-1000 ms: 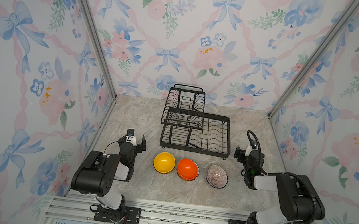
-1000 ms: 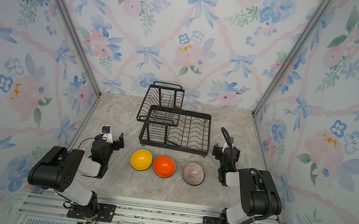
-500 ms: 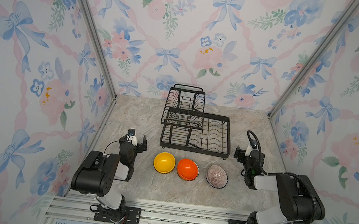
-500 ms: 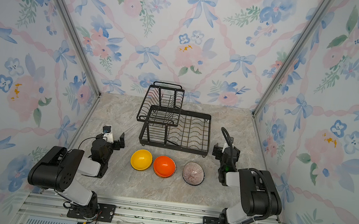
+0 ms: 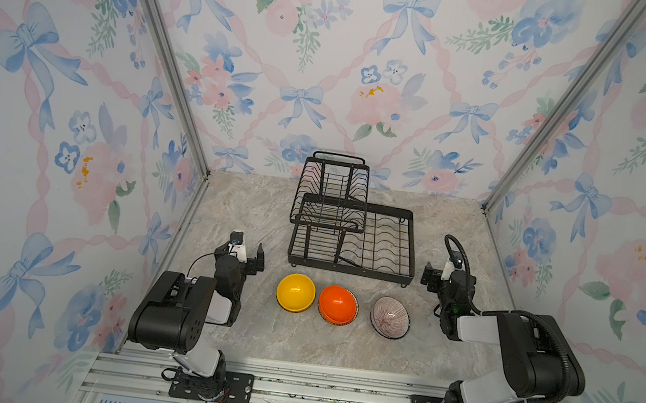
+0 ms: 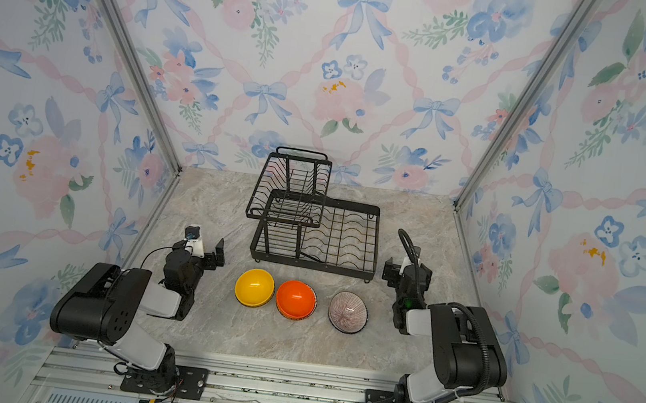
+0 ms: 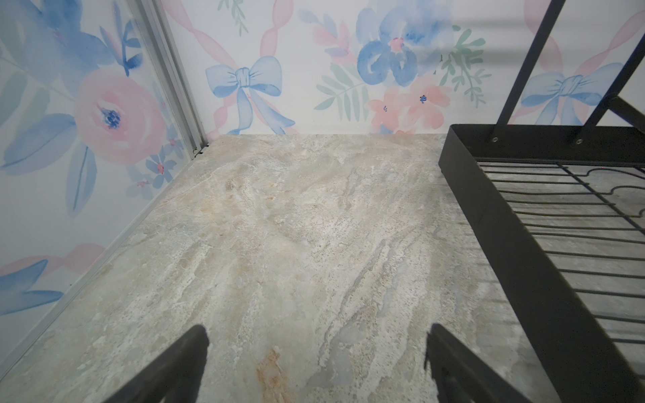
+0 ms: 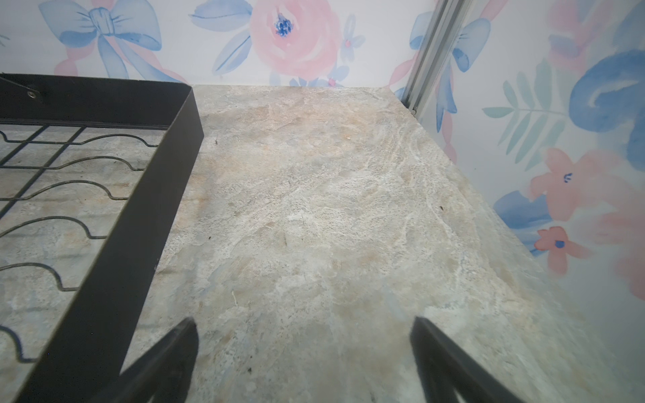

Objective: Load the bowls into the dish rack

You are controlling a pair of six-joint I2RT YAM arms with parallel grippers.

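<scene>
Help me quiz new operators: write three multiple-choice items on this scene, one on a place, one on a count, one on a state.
1. Where is the orange bowl?
A. Between the yellow bowl and the striped bowl
B. In the rack
C. Behind the rack

2. How many bowls show?
A. One
B. Three
C. Six

3. How is the left gripper?
A. Shut on a bowl
B. Open, empty
C. Shut, empty

Key: 1 A, the three lie in a row in front of the rack. 2 B, both top views show just three. 3 B, its fingers stand wide apart over bare table.
</scene>
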